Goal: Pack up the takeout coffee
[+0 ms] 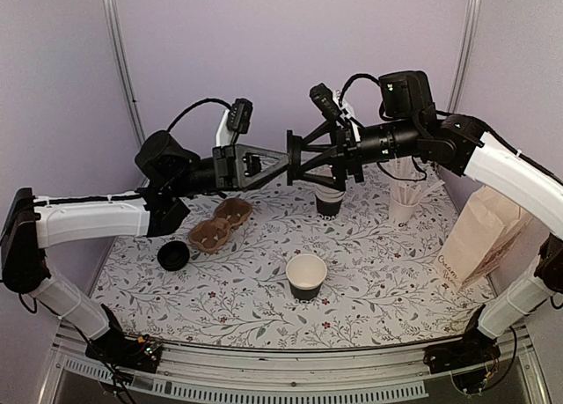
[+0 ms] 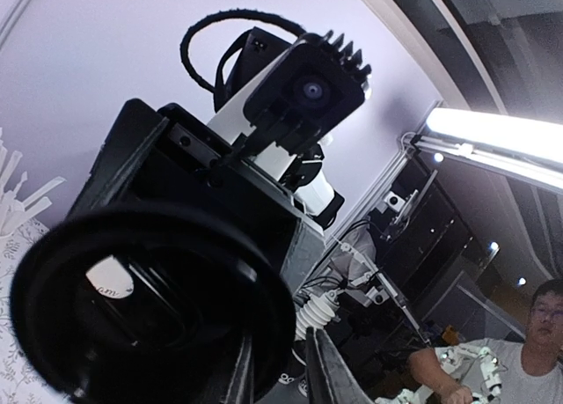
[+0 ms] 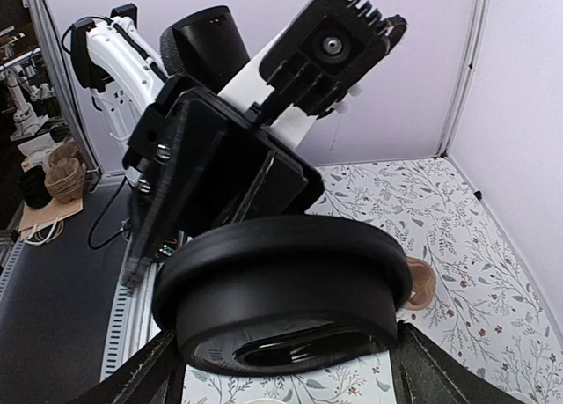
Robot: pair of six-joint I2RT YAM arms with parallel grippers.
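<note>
A black plastic lid is held high over the table between both grippers, which meet there. My right gripper spans the lid's width, a finger against each side. My left gripper pinches the rim of the same lid between nearly closed fingers. In the top view the left gripper and right gripper meet tip to tip. The coffee cup, white above and black below, stands open with no lid on it, at the table's front centre, well below the grippers.
A second black lid lies at the left. A brown pulp cup carrier sits behind it. A stack of nested cups and a white cup of pale sticks stand at the back. A paper bag stands at the right.
</note>
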